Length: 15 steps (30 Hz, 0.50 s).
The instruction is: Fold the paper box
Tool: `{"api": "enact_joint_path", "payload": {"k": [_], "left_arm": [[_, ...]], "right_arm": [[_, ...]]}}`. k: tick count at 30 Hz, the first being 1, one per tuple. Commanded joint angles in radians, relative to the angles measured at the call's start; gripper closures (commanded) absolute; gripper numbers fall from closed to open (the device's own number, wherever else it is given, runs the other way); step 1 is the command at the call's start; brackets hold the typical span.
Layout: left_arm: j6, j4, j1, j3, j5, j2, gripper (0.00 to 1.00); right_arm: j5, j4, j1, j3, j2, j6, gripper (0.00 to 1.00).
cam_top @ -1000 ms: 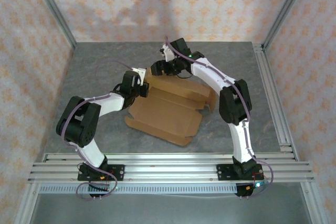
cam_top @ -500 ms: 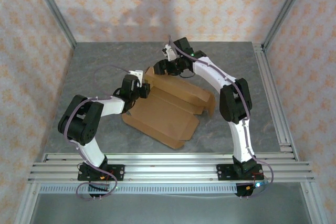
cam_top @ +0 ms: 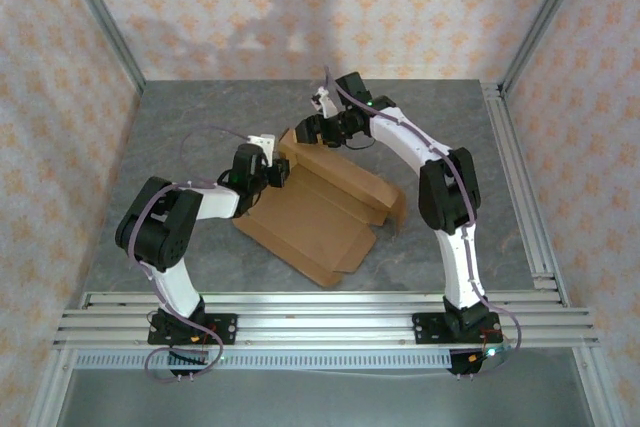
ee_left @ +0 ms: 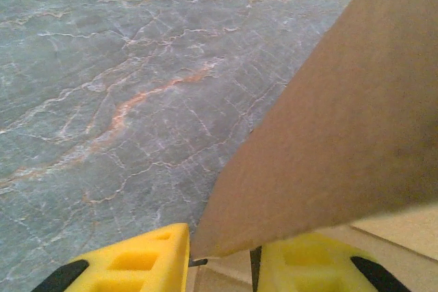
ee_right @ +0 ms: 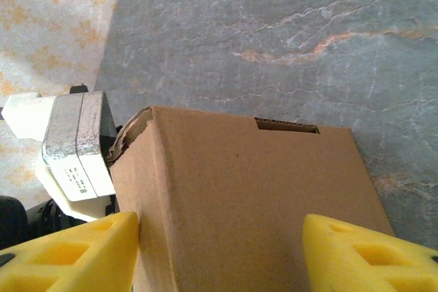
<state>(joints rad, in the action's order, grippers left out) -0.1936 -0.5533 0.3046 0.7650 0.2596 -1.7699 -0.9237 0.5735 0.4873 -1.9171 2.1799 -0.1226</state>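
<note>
The paper box (cam_top: 315, 217) is a brown die-cut cardboard sheet lying mid-table, its back wall folded up. My left gripper (cam_top: 278, 173) sits at the box's back left corner. In the left wrist view the jaws (ee_left: 222, 264) stand narrowly apart with a raised flap (ee_left: 342, 121) between them, hiding the tips. My right gripper (cam_top: 308, 133) reaches over the back left end of the upright wall. Its yellow fingers (ee_right: 68, 251) stand wide apart around the folded cardboard (ee_right: 246, 189), and the left one touches the cardboard's side.
Grey marbled tabletop (cam_top: 190, 137) surrounds the box, with patterned walls behind and at both sides. An aluminium rail (cam_top: 520, 177) runs along the right edge. The left arm's white and silver wrist part (ee_right: 75, 155) sits close beside the cardboard corner.
The box has slid and turned toward the front left, its near corner moving left. The left elbow shifted slightly right; the right gripper stayed over the back wall.
</note>
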Motion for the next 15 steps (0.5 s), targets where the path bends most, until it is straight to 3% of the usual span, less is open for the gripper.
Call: {"api": "enact_joint_path", "payload": {"k": [1,9,15], "left_arm": [[0.006,-0.034,-0.010,0.027,0.051,0.007,0.73],[0.034,-0.002,-0.009,0.061,0.085,0.010,0.81],[0.035,0.013,0.000,0.095,0.146,-0.005,0.81]], "right_arm": [[-0.047,0.071,0.001,0.007,0.022,0.001,0.38],[-0.060,0.101,0.002,-0.009,0.018,0.015,0.38],[-0.053,0.107,0.002,-0.014,0.021,0.016,0.37]]}}
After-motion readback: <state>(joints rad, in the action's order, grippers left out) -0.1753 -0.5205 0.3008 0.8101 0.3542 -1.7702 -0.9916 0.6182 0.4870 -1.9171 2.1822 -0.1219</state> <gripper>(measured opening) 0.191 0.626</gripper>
